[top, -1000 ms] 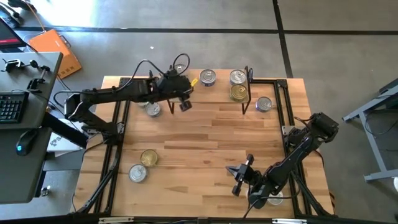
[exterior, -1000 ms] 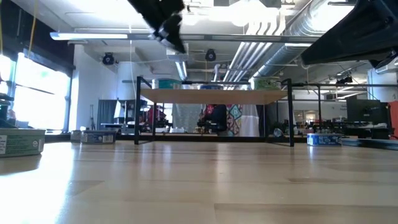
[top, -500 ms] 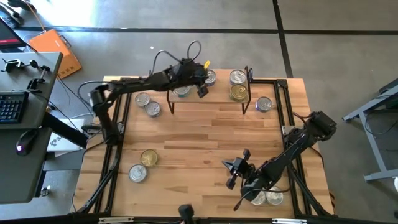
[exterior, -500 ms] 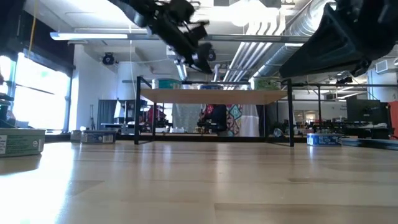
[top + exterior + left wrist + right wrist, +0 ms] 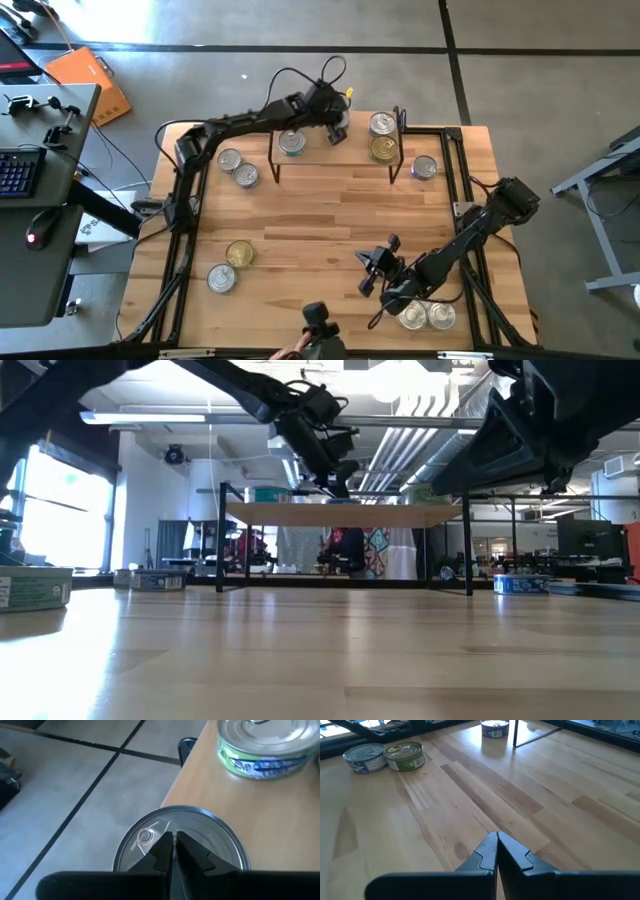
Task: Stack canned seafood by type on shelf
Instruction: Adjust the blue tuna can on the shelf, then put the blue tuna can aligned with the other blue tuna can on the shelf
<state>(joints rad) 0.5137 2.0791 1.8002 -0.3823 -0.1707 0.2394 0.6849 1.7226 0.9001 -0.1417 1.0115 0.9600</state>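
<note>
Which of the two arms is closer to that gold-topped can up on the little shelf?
The left. Its end effector hovers over the shelf near the gold-topped can; the right end effector is far across the table.

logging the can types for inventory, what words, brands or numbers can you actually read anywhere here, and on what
No text can be read in any view.
Green-labelled tin, left wrist view: printing on the side band, too blurred to read.
Two tins, right wrist view: side labels too small to read.
Tin at the table edge, low view: label print illegible.
Orange box on the floor: no legible marking.
</note>
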